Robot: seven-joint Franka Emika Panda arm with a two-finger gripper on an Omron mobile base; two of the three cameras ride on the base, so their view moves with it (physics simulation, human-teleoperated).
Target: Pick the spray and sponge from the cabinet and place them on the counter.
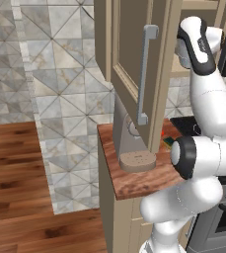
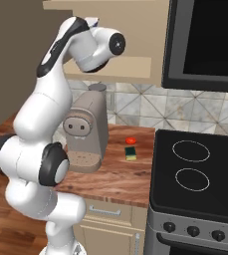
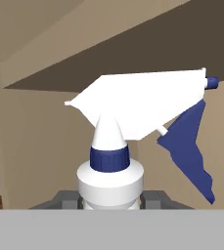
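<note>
The spray [image 3: 133, 127], a white bottle with a dark blue collar and trigger, stands upright inside the cabinet [image 3: 45, 58]. My gripper [image 3: 111, 202] is shut on the bottle's body, a grey finger [image 3: 64, 200] on either side. My arm reaches up behind the cabinet's open door [image 1: 134, 59], and my hand [image 2: 93, 45] is at the shelf. The sponge [image 2: 130, 153], green over yellow, lies flat on the reddish-brown counter [image 2: 120, 182] to the right of the coffee machine. The same sponge [image 1: 169, 142] peeks out past the door's edge.
A grey coffee machine [image 2: 88, 129] stands on the counter just below my hand. A small red-orange thing [image 2: 131, 140] lies behind the sponge. The black stovetop [image 2: 200, 174] adjoins the counter on the right, under a dark appliance [image 2: 205, 40]. The door's bar handle [image 1: 145, 74] juts out.
</note>
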